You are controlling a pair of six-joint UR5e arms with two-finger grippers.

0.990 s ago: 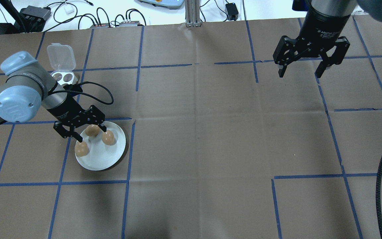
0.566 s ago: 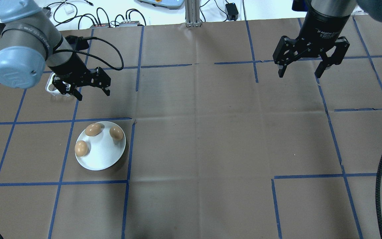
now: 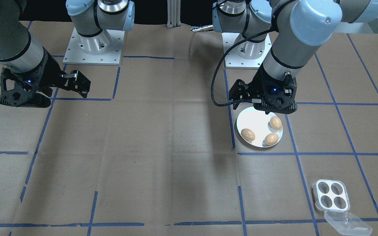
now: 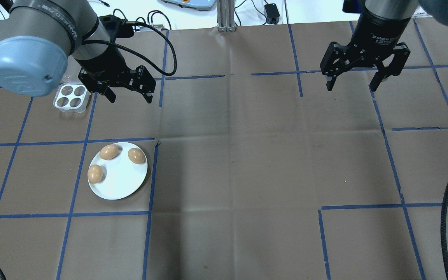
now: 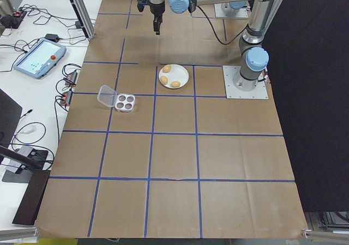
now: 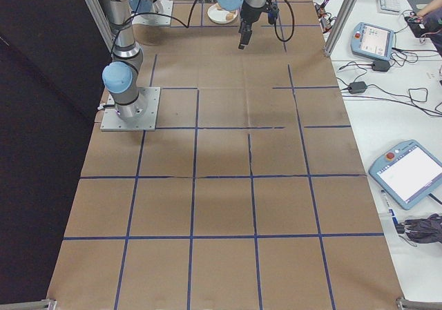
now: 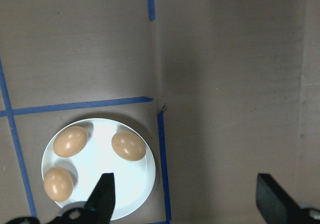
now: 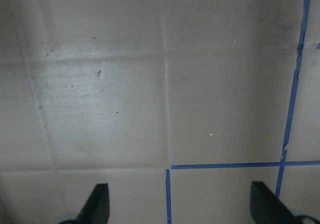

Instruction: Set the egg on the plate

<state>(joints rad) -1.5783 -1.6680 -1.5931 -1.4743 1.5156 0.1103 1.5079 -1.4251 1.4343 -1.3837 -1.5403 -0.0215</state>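
Three brown eggs [image 4: 108, 151] lay on the white plate [image 4: 125, 182], apart from one another, near the desk's [image 4: 231, 155] left side. Beyond it the left tool [image 4: 128, 91] hung raised, jaws apart and empty, beside the four-cup egg tray [image 4: 72, 97], whose cups were empty; the arm hid the tray's lid overhead. Far right, the right tool [image 4: 351, 82] hung spread, empty, pointing down.

A square white four-cup egg tray [image 4: 72, 96] with its clear lid [image 3: 347, 223] open lies on brown paper [image 4: 239, 163] marked with blue tape lines [image 4: 364, 207].
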